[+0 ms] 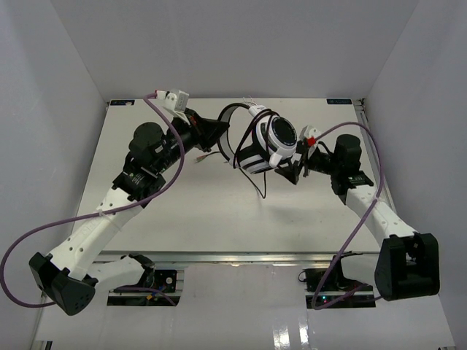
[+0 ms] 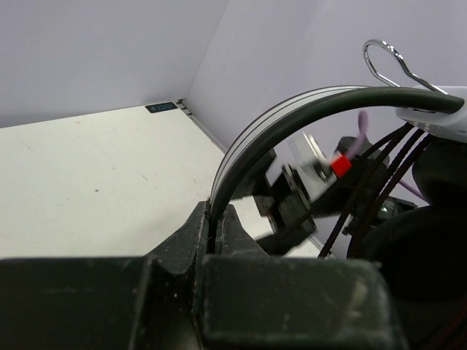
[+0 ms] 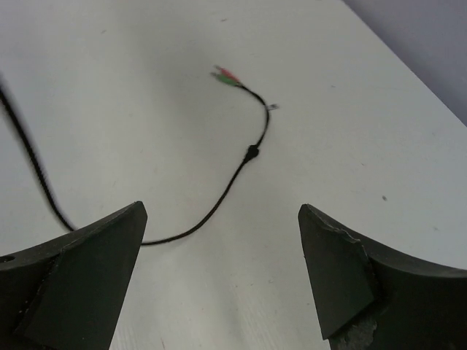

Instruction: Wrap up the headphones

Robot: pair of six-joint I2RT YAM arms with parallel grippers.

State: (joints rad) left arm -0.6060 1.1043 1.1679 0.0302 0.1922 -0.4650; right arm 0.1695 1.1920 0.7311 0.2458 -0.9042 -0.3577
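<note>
The white headphones (image 1: 271,140) with black pads hang above the table's far middle. My left gripper (image 1: 215,131) is shut on their black headband (image 2: 292,120), which runs up out of my closed jaws (image 2: 214,211). Several turns of the thin black cable (image 1: 252,149) lie around the headphones, and a loose length hangs down toward the table. The rest of the cable (image 3: 248,157) lies on the tabletop and ends in a red and green plug (image 3: 228,76). My right gripper (image 1: 295,171) sits just right of the ear cups. It (image 3: 222,208) is open wide, with nothing between its fingers.
Thick purple arm cables (image 1: 168,175) loop beside both arms. The white table (image 1: 219,211) is walled at the back and on both sides. The plug end (image 1: 203,154) lies on the table under my left gripper.
</note>
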